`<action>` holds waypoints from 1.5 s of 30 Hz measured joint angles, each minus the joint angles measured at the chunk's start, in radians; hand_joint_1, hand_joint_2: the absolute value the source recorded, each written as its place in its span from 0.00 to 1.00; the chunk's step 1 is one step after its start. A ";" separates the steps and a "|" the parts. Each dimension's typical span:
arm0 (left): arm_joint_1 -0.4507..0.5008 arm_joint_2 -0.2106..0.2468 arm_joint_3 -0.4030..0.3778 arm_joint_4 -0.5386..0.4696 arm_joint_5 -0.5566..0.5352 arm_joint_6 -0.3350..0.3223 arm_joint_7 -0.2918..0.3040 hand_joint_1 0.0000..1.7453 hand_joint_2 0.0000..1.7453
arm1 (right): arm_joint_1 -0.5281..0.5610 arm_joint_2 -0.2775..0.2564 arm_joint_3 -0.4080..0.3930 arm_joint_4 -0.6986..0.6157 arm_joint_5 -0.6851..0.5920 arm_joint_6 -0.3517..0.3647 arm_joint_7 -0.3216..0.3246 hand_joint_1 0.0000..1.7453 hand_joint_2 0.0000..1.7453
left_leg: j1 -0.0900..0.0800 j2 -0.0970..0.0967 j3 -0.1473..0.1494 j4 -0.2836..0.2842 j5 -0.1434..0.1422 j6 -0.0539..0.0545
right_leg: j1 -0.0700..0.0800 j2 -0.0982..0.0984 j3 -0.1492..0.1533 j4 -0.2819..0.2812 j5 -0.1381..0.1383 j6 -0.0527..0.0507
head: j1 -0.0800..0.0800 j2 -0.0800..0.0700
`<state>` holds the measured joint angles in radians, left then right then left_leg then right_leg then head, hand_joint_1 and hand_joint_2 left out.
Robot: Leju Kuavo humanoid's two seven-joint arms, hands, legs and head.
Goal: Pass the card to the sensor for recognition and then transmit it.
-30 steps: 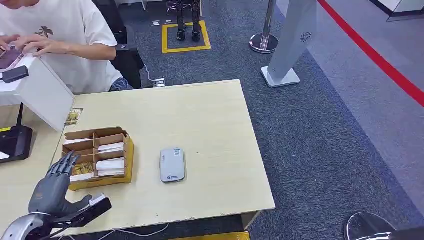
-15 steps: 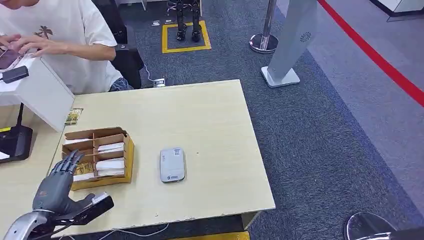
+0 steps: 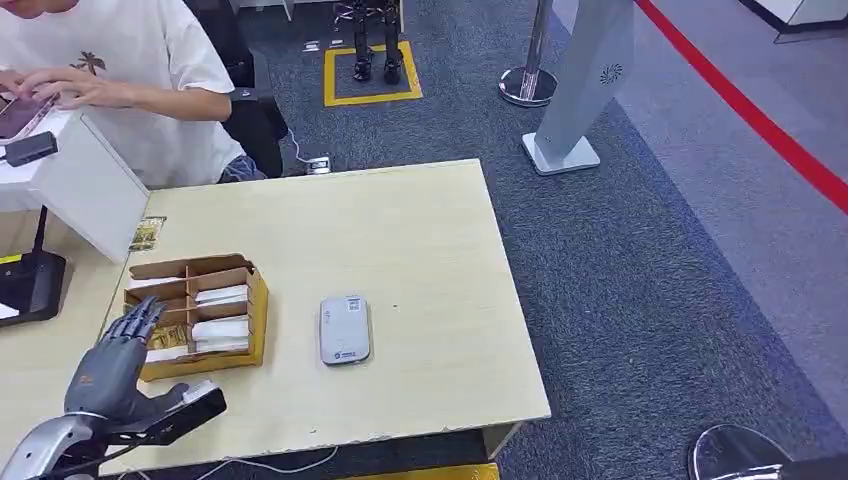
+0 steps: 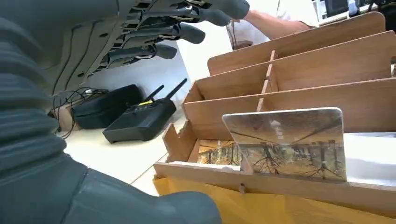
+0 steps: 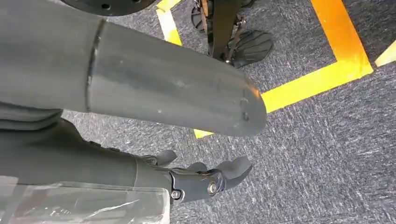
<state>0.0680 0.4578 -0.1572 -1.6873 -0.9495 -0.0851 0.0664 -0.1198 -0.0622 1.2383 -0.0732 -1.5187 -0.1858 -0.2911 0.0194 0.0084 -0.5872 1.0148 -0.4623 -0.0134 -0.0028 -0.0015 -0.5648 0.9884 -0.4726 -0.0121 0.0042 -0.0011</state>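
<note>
Head view: left robot hand (image 3: 112, 362) has crept forward to the near left corner of the box (image 3: 196, 315) on the table (image 3: 420, 300), fingers apart, holding nothing; reader (image 3: 345, 329) beside the box. Left wrist view: card (image 4: 289, 142) upright in the near compartment, untouched. Right wrist view: right robot hand (image 5: 205, 179) hangs over the floor, fingers stretched out, holding nothing. Grasp comes next.

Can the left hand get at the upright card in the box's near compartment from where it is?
Probably yes: the left hand hovers open beside the cardboard box, and the card stands above the wall, nothing between.
</note>
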 joint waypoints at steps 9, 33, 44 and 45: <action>-0.014 0.003 -0.015 0.006 0.000 -0.006 0.000 0.00 1.00 | -0.001 0.000 0.005 -0.001 0.000 0.000 0.000 0.00 0.00 | 0.000 0.000 0.000 0.000 0.000 0.000 | 0.000 0.000 0.000 0.000 0.000 0.000 | 0.000 0.000; -0.018 0.050 -0.049 0.018 0.005 -0.008 0.005 0.00 1.00 | -0.002 0.000 0.019 -0.002 0.000 -0.002 0.013 0.00 0.00 | 0.000 0.000 0.000 0.000 0.000 0.000 | 0.000 0.000 0.000 0.000 0.000 0.000 | 0.000 0.000; -0.002 0.070 -0.048 0.018 0.023 -0.018 0.021 1.00 1.00 | -0.002 -0.001 0.019 -0.003 0.000 0.000 0.013 0.00 0.00 | 0.000 0.000 0.000 0.000 0.000 0.000 | 0.000 0.000 0.000 0.000 0.000 0.000 | 0.000 0.000; 0.000 0.072 -0.049 0.018 0.023 -0.019 0.021 1.00 1.00 | -0.002 -0.001 0.019 -0.003 0.000 0.000 0.013 0.00 0.00 | 0.000 0.000 0.000 0.000 0.000 0.000 | 0.000 0.000 0.000 0.000 0.000 0.000 | 0.000 0.000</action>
<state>0.0680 0.5299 -0.2060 -1.6697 -0.9262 -0.1038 0.0877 -0.1222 -0.0629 1.2570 -0.0759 -1.5187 -0.1858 -0.2777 0.0195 0.0084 -0.5873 1.0148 -0.4623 -0.0134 -0.0028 -0.0014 -0.5647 0.9885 -0.4727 -0.0121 0.0046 -0.0011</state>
